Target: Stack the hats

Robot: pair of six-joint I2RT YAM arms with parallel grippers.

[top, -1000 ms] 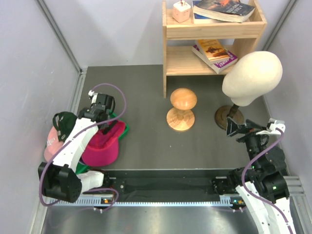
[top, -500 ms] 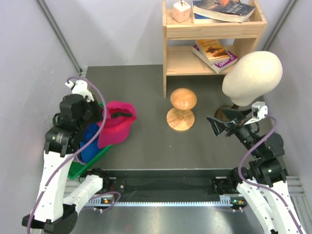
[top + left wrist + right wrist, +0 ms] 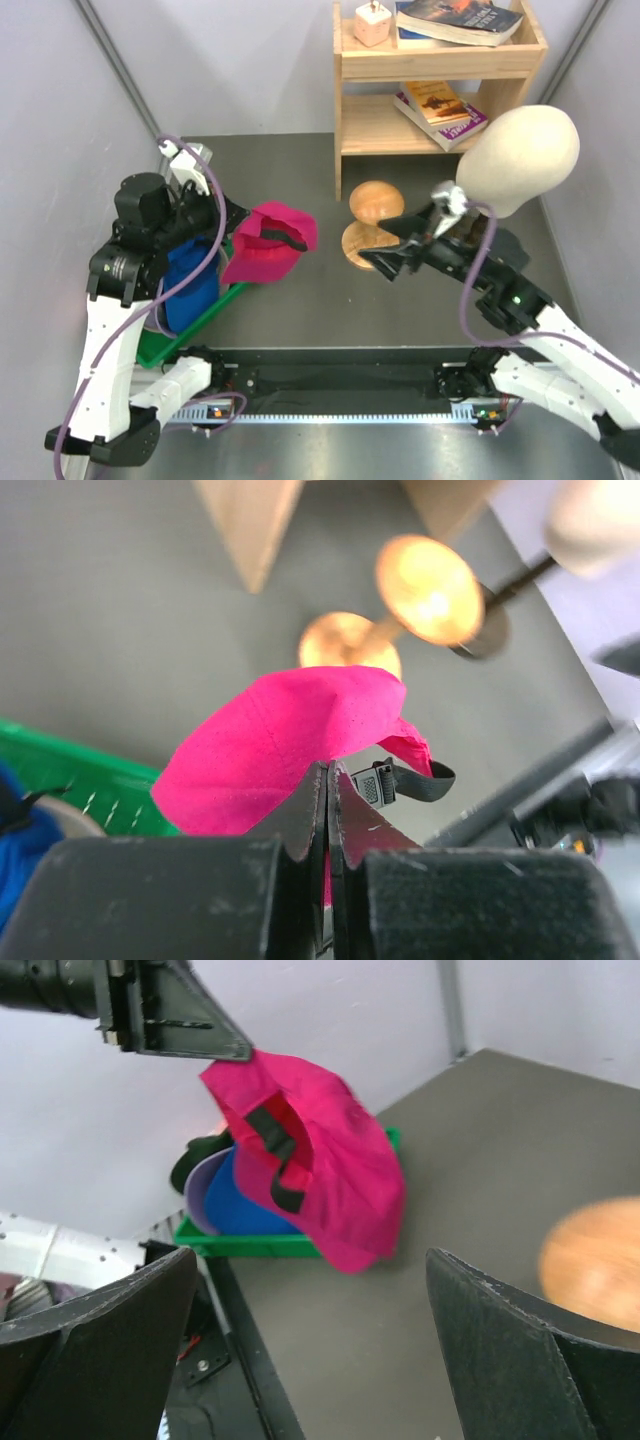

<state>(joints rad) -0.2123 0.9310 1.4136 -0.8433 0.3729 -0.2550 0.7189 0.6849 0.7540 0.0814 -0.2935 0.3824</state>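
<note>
My left gripper (image 3: pixel 234 226) is shut on the back edge of the bright pink hat (image 3: pixel 272 241) and holds it in the air just right of the green tray (image 3: pixel 202 322). The hat hangs from the jaws in the left wrist view (image 3: pixel 285 738), its black strap dangling. A blue cap (image 3: pixel 190 281) lies in the tray; the right wrist view also shows a lavender cap (image 3: pixel 199 1196) and a black cap (image 3: pixel 186 1167) behind the blue one (image 3: pixel 245 1210). My right gripper (image 3: pixel 378 248) is open and empty, pointing left at the pink hat (image 3: pixel 335 1175) from a short distance.
The wooden mushroom stand (image 3: pixel 371 216) sits mid-table behind my right gripper. The cream mannequin head (image 3: pixel 520 160) stands at the right. A wooden shelf (image 3: pixel 440 80) with books is at the back. Grey walls close both sides.
My left arm has lifted the pink hat out of the tray and carried it right. My right arm has swung left, past the mannequin, to in front of the wooden stand.
</note>
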